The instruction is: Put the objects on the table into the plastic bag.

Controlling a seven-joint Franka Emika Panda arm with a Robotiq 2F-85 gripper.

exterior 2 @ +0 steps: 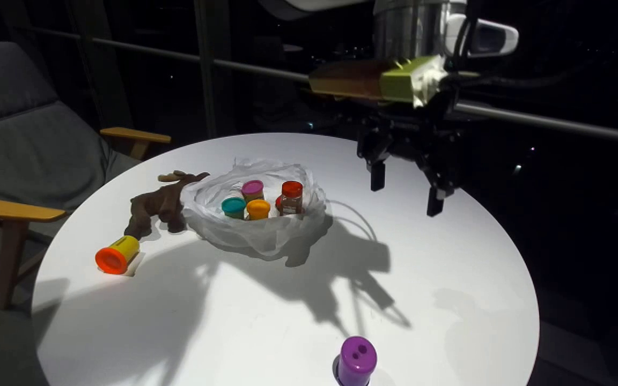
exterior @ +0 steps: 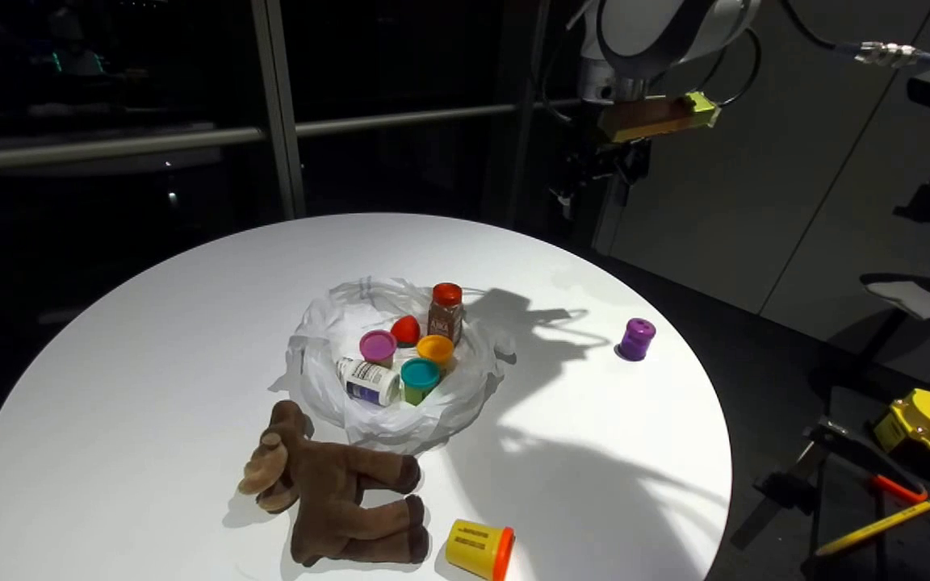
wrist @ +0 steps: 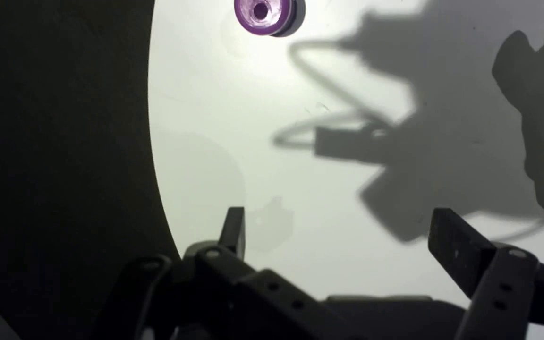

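Counted 6 objects [exterior: 405, 334] inside bag [exterior: 421, 425], near mid table [exterior: 150, 363]; 3 not yet in. Found toy [exterior: 326, 492] lying on its side just beside bag, cannot tell touching or apart; yellow tub [exterior: 471, 545] tipped over just beside toy's feet; purple pot [exterior: 637, 339] standing near table edge, well apart from bag.

Judged risks. (1) Knocking purple pot off the edge: likely cause, descending off-centre and catching it on 1 side. (2) Rolling yellow tub away, perhaps off the table: cause, glancing contact on its curved side. (3) Snagging toy on bag rim: cause, much bulk and stray legs for a mouth already crowded. Could then drag bag along or flatten its wall, spilling jar [exterior: 445, 320] close to rim.

Observed gripper [exterior 2: 406, 194] hanging well above table, fingers [wrist: 461, 250] spread wide, with bare gap between; holding nothing, touching nothing. Saw purple pot at the top margin of the wrist view, beyond the fingers. Would need centring over it before going down.
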